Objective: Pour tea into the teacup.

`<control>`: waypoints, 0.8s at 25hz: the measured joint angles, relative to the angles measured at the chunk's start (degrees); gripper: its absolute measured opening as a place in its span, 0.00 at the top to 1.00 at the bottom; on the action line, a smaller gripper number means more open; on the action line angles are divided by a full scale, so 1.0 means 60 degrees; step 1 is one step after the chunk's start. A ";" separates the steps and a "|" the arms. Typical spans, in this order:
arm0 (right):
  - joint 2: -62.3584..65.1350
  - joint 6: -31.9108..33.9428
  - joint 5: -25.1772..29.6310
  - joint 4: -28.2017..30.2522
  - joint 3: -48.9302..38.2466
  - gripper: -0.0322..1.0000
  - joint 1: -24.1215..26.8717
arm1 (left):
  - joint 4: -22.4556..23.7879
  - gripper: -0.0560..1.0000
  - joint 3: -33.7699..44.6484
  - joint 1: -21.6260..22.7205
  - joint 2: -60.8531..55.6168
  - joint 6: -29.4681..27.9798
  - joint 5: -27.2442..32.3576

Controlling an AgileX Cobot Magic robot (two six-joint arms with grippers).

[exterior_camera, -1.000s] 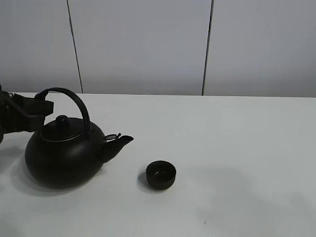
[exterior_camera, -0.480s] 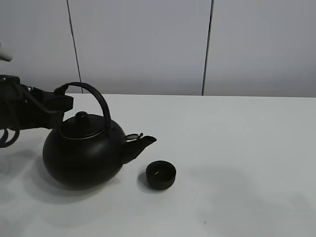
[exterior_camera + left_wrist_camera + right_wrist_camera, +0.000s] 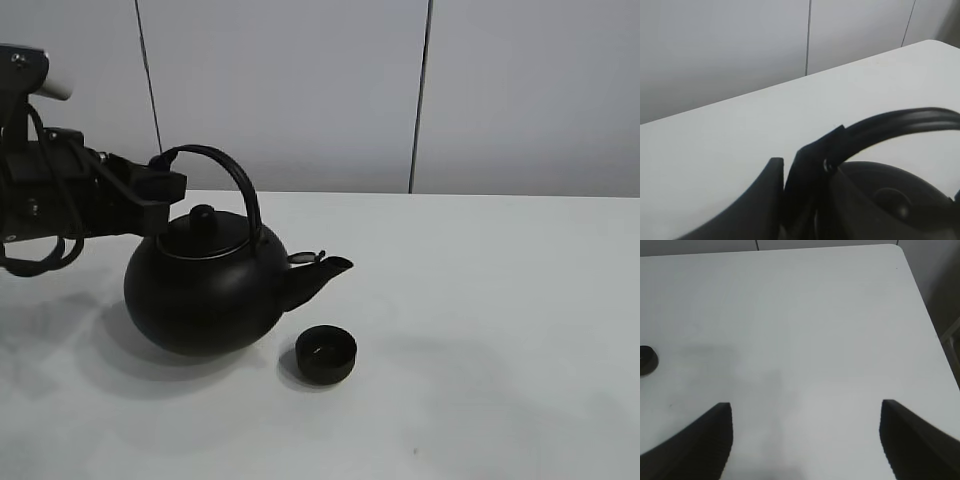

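The left gripper (image 3: 160, 185) pinches the arched handle (image 3: 238, 182) of the kettle (image 3: 205, 295), whose spout (image 3: 325, 270) points straight away from it. Just short of the spout tip and lower, the teacup (image 3: 326, 354) sits mouth-up on the table (image 3: 500, 300). The right gripper (image 3: 805, 407) is spread wide and holds nothing.
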State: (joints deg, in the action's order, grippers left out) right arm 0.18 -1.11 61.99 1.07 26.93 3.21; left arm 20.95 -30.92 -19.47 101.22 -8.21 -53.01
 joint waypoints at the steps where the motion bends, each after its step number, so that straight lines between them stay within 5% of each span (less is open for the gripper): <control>1: 0.0000 0.0000 0.0000 0.0000 0.0000 0.43 0.0000 | -0.0036 0.80 -0.0021 -0.0009 0.0000 -0.0008 0.0000; 20: 0.0000 0.0000 -0.0021 0.0000 0.0000 0.43 0.0000 | -0.0319 0.80 -0.0042 -0.0029 0.0000 0.0505 0.0497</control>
State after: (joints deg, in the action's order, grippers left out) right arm 0.18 -1.11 61.86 1.07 26.93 3.21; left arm 19.04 -31.18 -19.64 101.22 -5.18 -50.03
